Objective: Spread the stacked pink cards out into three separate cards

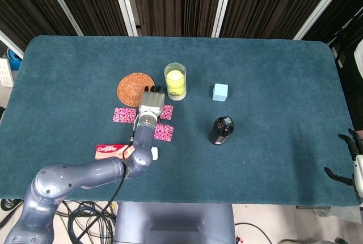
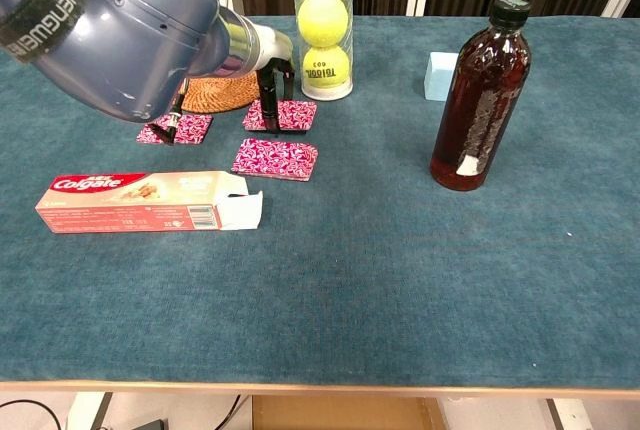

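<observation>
L hand [image 2: 268,90] is lowering the far pink card [image 2: 293,115], near the tennis-ball tube [image 2: 324,35] mid-table; still gripping it. 2nd card [image 2: 275,158] lies nearer front edge, 3rd [image 2: 186,129] left by the woven coaster [image 1: 135,88]. All 3 apart, so task looks ~done; hand only needs to set its card down and let go. R hand [image 1: 353,162] idle, open, off front-right corner.
</observation>
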Robot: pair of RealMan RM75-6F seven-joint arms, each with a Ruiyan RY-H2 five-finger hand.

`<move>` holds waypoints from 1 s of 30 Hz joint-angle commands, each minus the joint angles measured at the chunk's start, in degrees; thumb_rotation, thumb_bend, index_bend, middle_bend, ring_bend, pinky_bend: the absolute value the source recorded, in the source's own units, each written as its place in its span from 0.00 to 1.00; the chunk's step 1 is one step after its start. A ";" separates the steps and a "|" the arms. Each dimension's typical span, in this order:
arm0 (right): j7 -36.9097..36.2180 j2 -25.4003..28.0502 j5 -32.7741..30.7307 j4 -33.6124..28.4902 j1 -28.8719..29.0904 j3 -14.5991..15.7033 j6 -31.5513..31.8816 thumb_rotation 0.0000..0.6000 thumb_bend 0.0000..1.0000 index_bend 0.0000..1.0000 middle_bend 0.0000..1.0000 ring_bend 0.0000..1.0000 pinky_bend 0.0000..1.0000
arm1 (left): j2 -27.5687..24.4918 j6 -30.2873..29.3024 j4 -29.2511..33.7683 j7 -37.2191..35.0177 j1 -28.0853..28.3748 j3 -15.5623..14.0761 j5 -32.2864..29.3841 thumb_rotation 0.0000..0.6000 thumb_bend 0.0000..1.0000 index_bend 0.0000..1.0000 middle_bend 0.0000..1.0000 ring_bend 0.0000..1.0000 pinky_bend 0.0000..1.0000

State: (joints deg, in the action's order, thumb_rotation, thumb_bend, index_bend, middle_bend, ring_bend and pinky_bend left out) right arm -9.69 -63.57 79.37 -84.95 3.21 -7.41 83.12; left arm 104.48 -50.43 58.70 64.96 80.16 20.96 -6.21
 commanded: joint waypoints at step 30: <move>-0.05 -0.11 0.03 0.25 -0.03 -0.13 0.13 1.00 0.11 0.18 0.06 0.13 0.24 | -2.28 -1.53 4.21 1.58 -1.68 2.08 1.88 1.00 0.16 0.37 0.11 0.00 0.00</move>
State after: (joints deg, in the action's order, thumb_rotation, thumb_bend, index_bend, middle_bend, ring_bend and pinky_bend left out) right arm -9.74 -63.68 79.40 -84.71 3.18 -7.54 83.26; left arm 102.99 -51.33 61.80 66.55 78.74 22.92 -4.52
